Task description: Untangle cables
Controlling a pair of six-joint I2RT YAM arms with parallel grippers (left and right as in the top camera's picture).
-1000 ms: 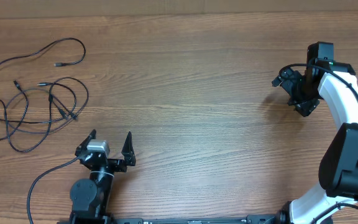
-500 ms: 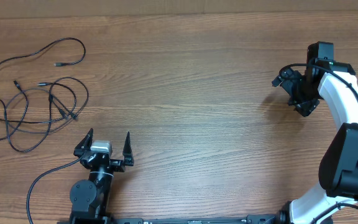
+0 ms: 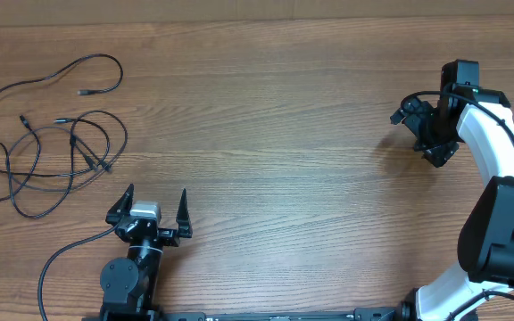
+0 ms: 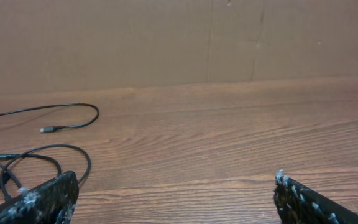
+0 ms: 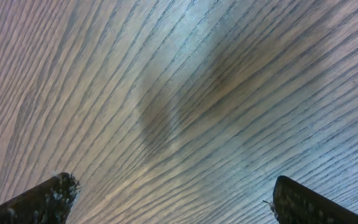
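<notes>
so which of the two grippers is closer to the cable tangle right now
The left gripper, open at the front edge, close beside the cables. The right gripper hangs over wood at the opposite side of the table, far from them.

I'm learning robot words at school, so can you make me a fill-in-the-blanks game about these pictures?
1. The tangled cables are ___ in colour.
2. They lie on the wooden table's ___ side.
3. The left gripper and the right gripper are both ___, holding nothing.

Missing words: black; left; open.
</notes>
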